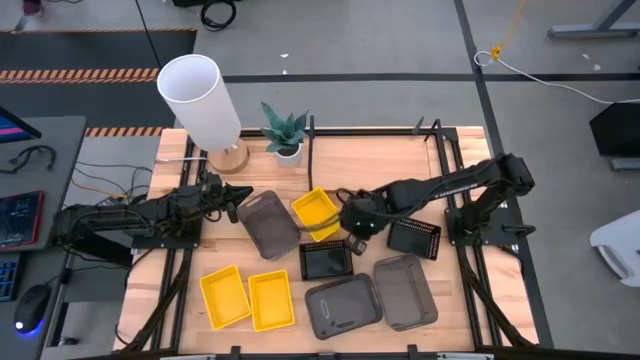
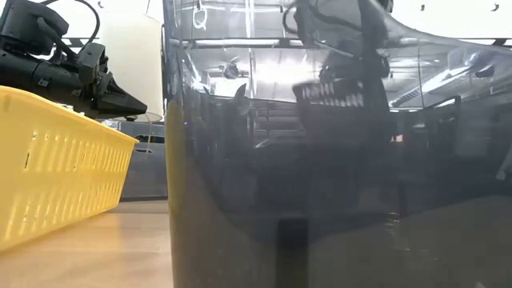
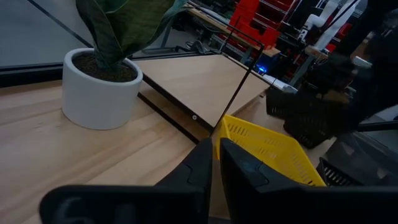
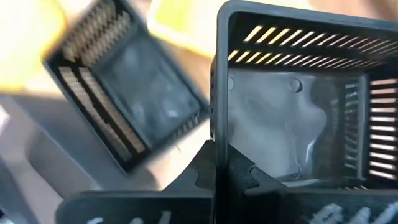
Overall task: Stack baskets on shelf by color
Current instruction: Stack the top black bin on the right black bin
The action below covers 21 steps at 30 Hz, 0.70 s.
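Note:
My right gripper (image 1: 356,226) is shut on a small black perforated basket (image 4: 298,106), held over the table's middle. A second black basket (image 1: 326,261) lies below it and shows in the right wrist view (image 4: 118,93). A third (image 1: 413,238) lies to the right. My left gripper (image 1: 236,200) is shut and empty (image 3: 215,163), beside a dark grey basket (image 1: 268,222) and near a yellow basket (image 1: 316,213). The shelf board (image 1: 370,160) lies at the far side, bare. My right gripper pinches one side wall of the black basket at its rim (image 4: 216,118), one finger inside the basket and one outside. The basket is lifted clear of the table and tipped, its open side facing the wrist camera.
Two yellow baskets (image 1: 224,295) (image 1: 271,299) and two dark grey baskets (image 1: 342,306) (image 1: 404,291) lie along the near edge. A white lamp (image 1: 200,100) and a potted plant (image 1: 286,135) stand at the far left. A grey basket (image 2: 336,176) fills the low view.

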Tool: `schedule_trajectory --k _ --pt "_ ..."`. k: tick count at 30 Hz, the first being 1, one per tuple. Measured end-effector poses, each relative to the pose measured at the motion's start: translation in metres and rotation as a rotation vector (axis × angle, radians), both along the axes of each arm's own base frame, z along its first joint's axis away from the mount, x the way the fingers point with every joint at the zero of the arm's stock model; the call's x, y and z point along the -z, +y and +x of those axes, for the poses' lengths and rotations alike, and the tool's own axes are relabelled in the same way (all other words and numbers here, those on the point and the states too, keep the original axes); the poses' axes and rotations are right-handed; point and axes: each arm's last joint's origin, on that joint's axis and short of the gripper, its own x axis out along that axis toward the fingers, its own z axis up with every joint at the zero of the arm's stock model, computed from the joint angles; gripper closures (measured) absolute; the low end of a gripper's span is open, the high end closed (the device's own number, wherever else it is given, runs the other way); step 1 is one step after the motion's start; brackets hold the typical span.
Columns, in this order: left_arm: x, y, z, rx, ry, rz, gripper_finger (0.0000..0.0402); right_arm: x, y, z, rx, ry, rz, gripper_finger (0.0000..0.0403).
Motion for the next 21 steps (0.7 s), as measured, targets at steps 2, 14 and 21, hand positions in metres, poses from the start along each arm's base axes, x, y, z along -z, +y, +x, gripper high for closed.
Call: schedule_trajectory --k 2,14,21 --pt "0.0 0.0 0.0 0.0 0.0 0.0 0.0363 -0.014 -0.003 0.002 0.093 -0.019 0.017 0.0398" --pt "0.0 0.0 0.0 0.0 0.0 0.0 0.0369 -0.034 0.001 -0.025 0.569 0.202 0.023 0.0399" --pt "0.0 0.0 0.0 0.0 0.0 0.0 0.0363 -0.015 0.023 -0.04 0.697 0.298 0.034 0.0399"
